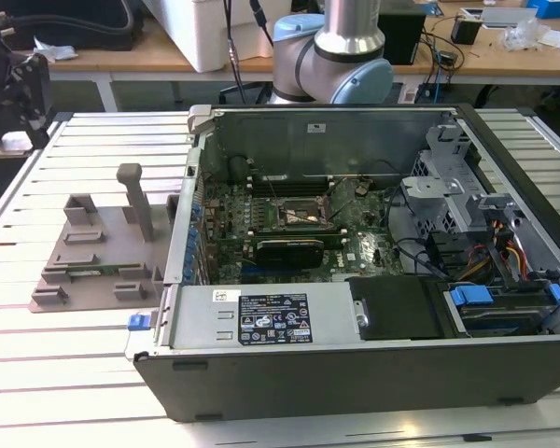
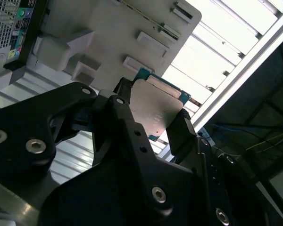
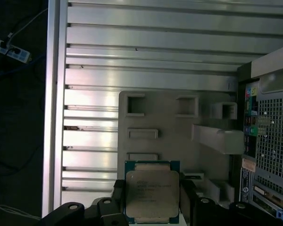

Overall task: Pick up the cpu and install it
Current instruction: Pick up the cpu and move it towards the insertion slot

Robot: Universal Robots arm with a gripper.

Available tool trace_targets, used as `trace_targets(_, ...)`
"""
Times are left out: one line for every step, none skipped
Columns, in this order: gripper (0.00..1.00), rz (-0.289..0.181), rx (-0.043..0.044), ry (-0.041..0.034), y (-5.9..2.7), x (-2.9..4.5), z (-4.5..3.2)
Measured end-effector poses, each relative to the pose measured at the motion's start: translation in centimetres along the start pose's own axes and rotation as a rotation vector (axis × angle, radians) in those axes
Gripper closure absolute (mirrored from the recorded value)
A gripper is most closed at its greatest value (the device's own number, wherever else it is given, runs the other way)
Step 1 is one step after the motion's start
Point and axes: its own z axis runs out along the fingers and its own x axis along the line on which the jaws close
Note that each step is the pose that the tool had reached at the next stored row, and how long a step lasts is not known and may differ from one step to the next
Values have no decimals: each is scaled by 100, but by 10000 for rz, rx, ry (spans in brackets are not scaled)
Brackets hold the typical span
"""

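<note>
First wrist view, looking down past the pincer [image 3: 152,207]: clenched on the cpu [image 3: 152,194], black fingers [image 3: 119,197] pressing two opposite edges, silvery lid turned to the camera with a thin green rim round it; sits squarely between the fingers, with no offset to speak of between chip and pincer; near-square, so no real long axis to judge by. Appears lifted clear of the grey fixture block [image 3: 179,136] beneath, itself resting on the slatted worktop [image 3: 132,47], with the perforated wall of the computer case [image 3: 273,141] just beside the block.

Second wrist view: catches the same grip from a slant, cpu [image 2: 155,110] tilted across the frame and held apart from the block behind it; confirms contact on both gripped edges.

Exterior view: adds the open case with the motherboard [image 1: 364,247] inside and the black socket frame [image 1: 303,213] near its middle, seemingly uncovered; places that socket toward the exterior view's right of the fixture block [image 1: 84,252], well apart, beyond the case wall. Picking looks done, judging by the grip; seating in the socket not yet.
</note>
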Motion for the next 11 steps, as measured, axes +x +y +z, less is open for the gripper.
trace_targets(46,0,0,0,0,-1,-34)
trace_targets(46,0,0,0,-1,-2,-66)
trace_targets(46,0,0,0,-1,-3,-98)
trace_targets(46,0,0,0,-1,-3,-120)
trace_targets(46,0,0,0,-1,-4,-136)
trace_targets(46,0,0,0,-2,-4,-162)
trace_targets(46,0,0,0,-2,-5,-179)
trace_targets(46,0,0,0,-2,-5,-192)
trace_targets(46,0,0,0,-2,-5,-208)
trace_targets(46,0,0,0,-3,-6,-222)
trace_targets(46,0,0,0,-3,-6,-237)
